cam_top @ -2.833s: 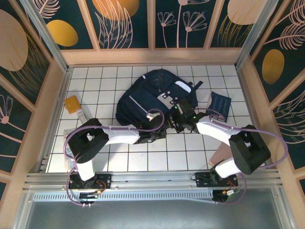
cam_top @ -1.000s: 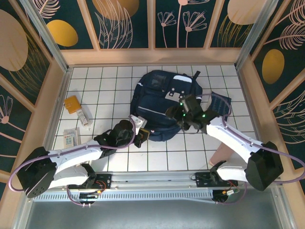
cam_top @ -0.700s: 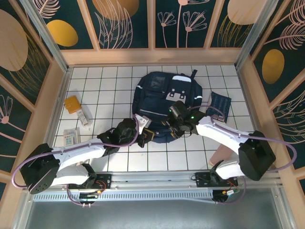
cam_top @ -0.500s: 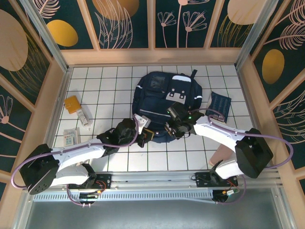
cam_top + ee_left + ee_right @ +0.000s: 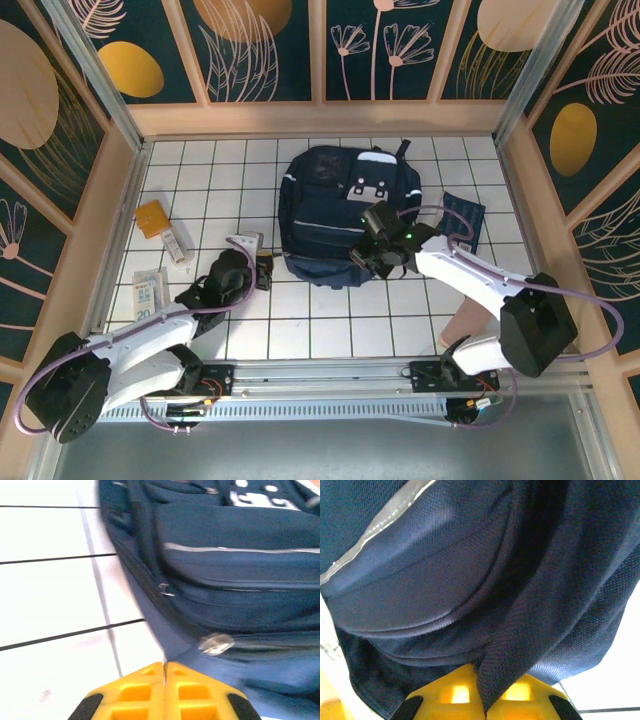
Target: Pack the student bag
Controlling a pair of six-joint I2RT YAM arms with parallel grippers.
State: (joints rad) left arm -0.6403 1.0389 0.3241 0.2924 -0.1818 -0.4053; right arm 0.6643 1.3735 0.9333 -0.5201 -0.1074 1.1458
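The student bag [image 5: 340, 205], a large navy backpack with a grey patch and pale trim strips, lies in the middle of the tiled table. My right gripper [image 5: 366, 258] is at its near edge. In the right wrist view this gripper [image 5: 487, 680] is shut on a fold of the bag's dark fabric. My left gripper [image 5: 262, 270] rests just left of the bag's near-left corner, apart from it. In the left wrist view its yellow fingers [image 5: 145, 690] meet with nothing between them, and the bag's side [image 5: 240, 580] and a zipper pull [image 5: 216, 643] lie ahead.
An orange-yellow packet [image 5: 152, 217], a small white item [image 5: 174, 243] and a clear packet [image 5: 147, 290] lie at the left. A dark-blue patterned pouch [image 5: 463, 220] sits right of the bag. Wooden walls ring the table.
The right gripper has closed on a fold of the bag's fabric. The left gripper has drawn back leftward from the bag's corner. The bag has shifted and now lies straighter.
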